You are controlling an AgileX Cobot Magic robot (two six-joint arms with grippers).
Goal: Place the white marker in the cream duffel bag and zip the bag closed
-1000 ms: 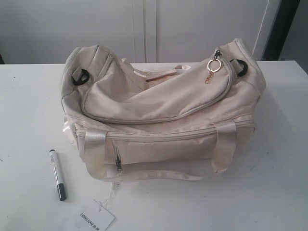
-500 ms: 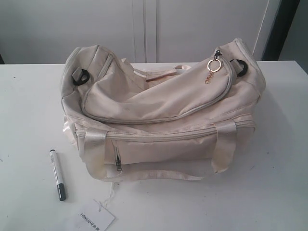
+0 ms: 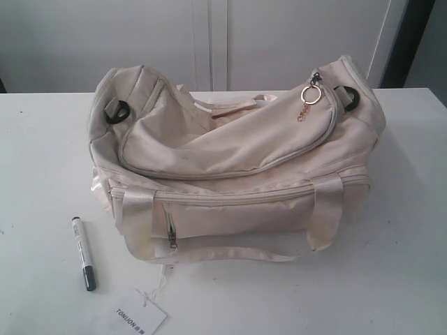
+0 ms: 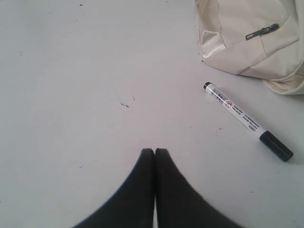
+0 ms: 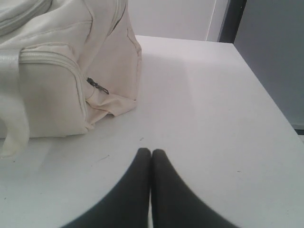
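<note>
The cream duffel bag sits in the middle of the white table, its curved top flap lying over the opening and the gold ring pull at its right end. The white marker lies flat on the table left of the bag's front corner, dark cap toward the front edge. In the left wrist view the marker lies beside the bag's corner, well apart from my left gripper, which is shut and empty. My right gripper is shut and empty over bare table near the bag's right end. Neither gripper shows in the exterior view.
A white paper tag printed "TONLION" lies at the table's front edge, tied to the bag by a thin string. Black D-rings sit at the bag's ends. White cabinet doors stand behind the table.
</note>
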